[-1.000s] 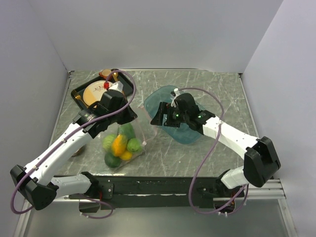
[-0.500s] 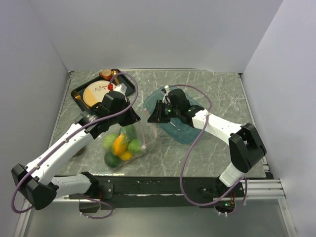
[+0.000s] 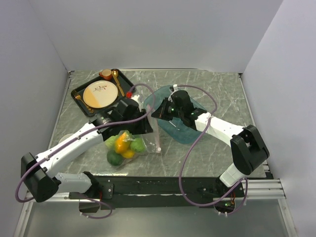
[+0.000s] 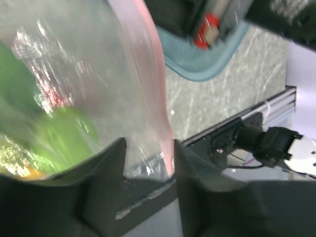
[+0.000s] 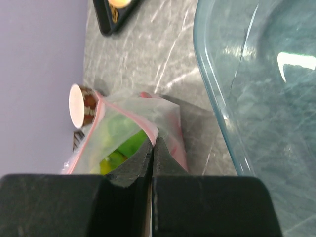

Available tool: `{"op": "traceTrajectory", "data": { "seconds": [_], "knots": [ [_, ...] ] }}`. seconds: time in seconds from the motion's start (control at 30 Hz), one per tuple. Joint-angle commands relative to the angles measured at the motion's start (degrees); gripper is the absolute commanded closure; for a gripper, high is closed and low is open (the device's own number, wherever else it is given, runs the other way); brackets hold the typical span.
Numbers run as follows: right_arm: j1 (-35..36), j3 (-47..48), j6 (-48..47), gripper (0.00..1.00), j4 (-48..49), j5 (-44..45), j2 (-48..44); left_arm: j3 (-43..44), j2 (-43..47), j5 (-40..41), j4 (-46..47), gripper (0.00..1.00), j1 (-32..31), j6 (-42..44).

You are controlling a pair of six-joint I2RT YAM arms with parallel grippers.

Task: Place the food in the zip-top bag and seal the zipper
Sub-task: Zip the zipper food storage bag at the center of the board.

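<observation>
The clear zip-top bag point(image 3: 129, 143) lies at the table's front left with the food point(image 3: 120, 143) inside: green round pieces, an orange-yellow mango and a yellow piece. Its pale pink zipper point(image 3: 158, 137) runs along the right-hand mouth edge. My right gripper point(image 3: 154, 114) is shut on the zipper point(image 5: 150, 127), pinching the strip at its fingertips, with green food point(image 5: 126, 145) behind it. My left gripper point(image 3: 143, 126) stands open in the left wrist view, its jaws point(image 4: 149, 158) on either side of the bag's corner and the pink zipper point(image 4: 148, 64) without pressing it.
A teal translucent tub point(image 3: 186, 132) sits just right of the bag under the right arm. A black tray point(image 3: 79, 94) with a plate, a small cup and a spoon stands at the back left. A brown-patterned bowl stands left of the bag.
My right gripper has closed on the bag's pink mouth strip. My left gripper has slid right along the mouth and opened. The bag has shifted rightward.
</observation>
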State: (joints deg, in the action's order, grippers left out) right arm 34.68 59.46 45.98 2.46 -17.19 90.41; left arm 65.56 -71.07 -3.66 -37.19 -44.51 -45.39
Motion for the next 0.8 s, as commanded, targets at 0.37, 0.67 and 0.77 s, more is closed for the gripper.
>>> {"op": "traceTrajectory", "data": {
  "seconds": [0.37, 0.67, 0.77],
  "knots": [
    [-0.8, 1.6, 3.6, 1.00, 1.1, 5.8, 0.9, -15.8, 20.6, 11.5, 9.0, 0.16, -5.5, -14.1],
    [-0.9, 1.2, 4.6, 1.00, 0.8, 6.6, -1.3, -25.6, 21.2, 20.2, 20.0, 0.18, -17.9, -30.8],
    [-0.8, 0.7, 4.4, 1.00, 0.5, 6.6, -1.9, -27.1, 19.5, 22.7, 23.1, 0.18, -19.3, -33.5]
  ]
}}
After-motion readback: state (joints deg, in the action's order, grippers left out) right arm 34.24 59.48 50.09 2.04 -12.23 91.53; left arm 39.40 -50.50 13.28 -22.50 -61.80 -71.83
